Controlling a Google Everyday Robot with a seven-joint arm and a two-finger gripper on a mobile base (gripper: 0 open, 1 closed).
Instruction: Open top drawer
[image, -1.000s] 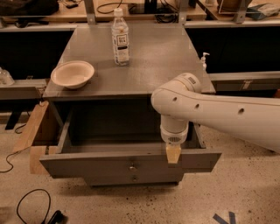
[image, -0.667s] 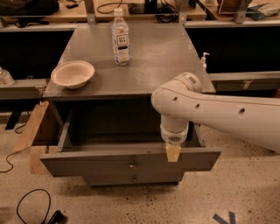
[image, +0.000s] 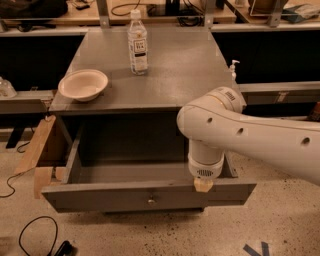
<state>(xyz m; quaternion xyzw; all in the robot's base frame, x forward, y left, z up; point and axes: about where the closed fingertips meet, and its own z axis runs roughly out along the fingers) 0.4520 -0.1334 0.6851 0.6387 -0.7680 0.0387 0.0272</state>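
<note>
As the white arm (image: 250, 135) reaches in from the right, the top drawer (image: 100, 196) stands drawn well out from under the grey table (image: 170, 75), its deep box interior open to view. The gripper (image: 203, 185) sits at the upper edge of the drawer front, right of centre and above and to the right of the small round knob (image: 151, 200). Whether the gripper is open or closed cannot be told from this angle, but it touches the edge.

By the look of it, the pull is at or near its end. Any next move would call for a last short draw straight along the slide line, or a clean lift clear of the front panel.

The drawer's front faces the camera and the drawer slides out toward it; the front's long axis runs left to right across the view. A bowl (image: 83, 84) and a water bottle (image: 137, 42) stand on the tabletop above, well apart from the arm.
</note>
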